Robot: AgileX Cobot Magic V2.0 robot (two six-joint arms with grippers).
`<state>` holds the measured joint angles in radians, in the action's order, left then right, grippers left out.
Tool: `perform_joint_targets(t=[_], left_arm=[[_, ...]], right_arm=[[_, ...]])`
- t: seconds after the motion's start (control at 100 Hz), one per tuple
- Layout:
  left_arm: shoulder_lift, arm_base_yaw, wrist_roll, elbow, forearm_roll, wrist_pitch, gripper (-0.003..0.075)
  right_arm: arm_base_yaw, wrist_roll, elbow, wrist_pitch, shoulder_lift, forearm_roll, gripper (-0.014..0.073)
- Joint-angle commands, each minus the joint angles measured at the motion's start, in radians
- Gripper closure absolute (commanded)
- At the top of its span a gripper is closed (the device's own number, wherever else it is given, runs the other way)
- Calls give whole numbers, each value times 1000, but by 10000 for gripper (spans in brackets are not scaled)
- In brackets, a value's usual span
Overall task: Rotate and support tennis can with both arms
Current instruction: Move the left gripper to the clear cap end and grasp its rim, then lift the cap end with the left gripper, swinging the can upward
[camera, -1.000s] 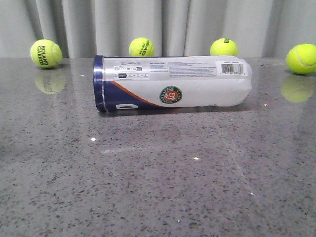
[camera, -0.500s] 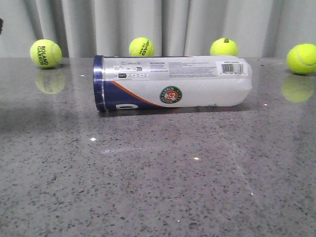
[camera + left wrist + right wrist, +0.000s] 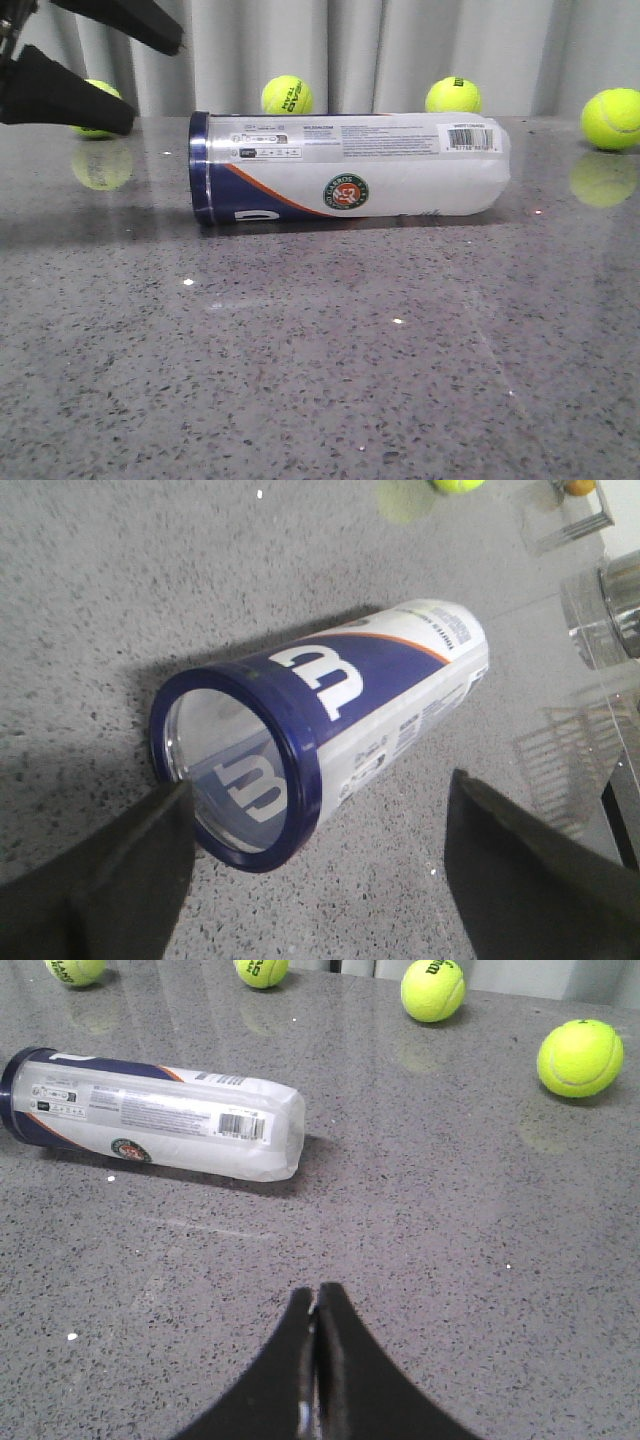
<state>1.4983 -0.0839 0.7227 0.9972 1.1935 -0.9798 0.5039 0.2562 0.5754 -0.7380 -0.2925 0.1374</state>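
Grey speckled tabletop (image 3: 320,380) carries the tennis can (image 3: 350,168) lying crosswise mid-frame, navy rim facing the left claw (image 3: 125,75), spread wide at upper left; right claw (image 3: 316,1335) pinched shut, farther.

Four yellow-green tennis balls (image 3: 287,95) along the back, grey speckled table (image 3: 320,350), grey curtain (image 3: 350,50)

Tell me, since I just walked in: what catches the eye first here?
The tennis can lies on its side mid-table, navy rim toward the robot's left. The left end effector hangs open beside that rim, not touching. Four yellow-green balls line the back edge by the curtain; one is partly hidden behind the left end effector.
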Motion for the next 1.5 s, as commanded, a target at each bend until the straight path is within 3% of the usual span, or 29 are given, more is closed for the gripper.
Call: perform_joint_targets(t=[0.0,0.7,1.04,1.18,1.49], left_arm=[[-3,-29,6,34,86,-6,217],[161,-161,170,38,355,-14,217],[204,-164,205,38,417,-80,229],[204,-164,214,38,417,-91,312],[204,-164,214,38,417,-107,587]], right_arm=[[-4,2,23,78,-12,19,661],[-4,2,23,78,-12,19,661],[-4,2,23,78,-12,19,661],[-4,2,23,78,-12,19,661],[-4,2,23,78,-12,19,661]])
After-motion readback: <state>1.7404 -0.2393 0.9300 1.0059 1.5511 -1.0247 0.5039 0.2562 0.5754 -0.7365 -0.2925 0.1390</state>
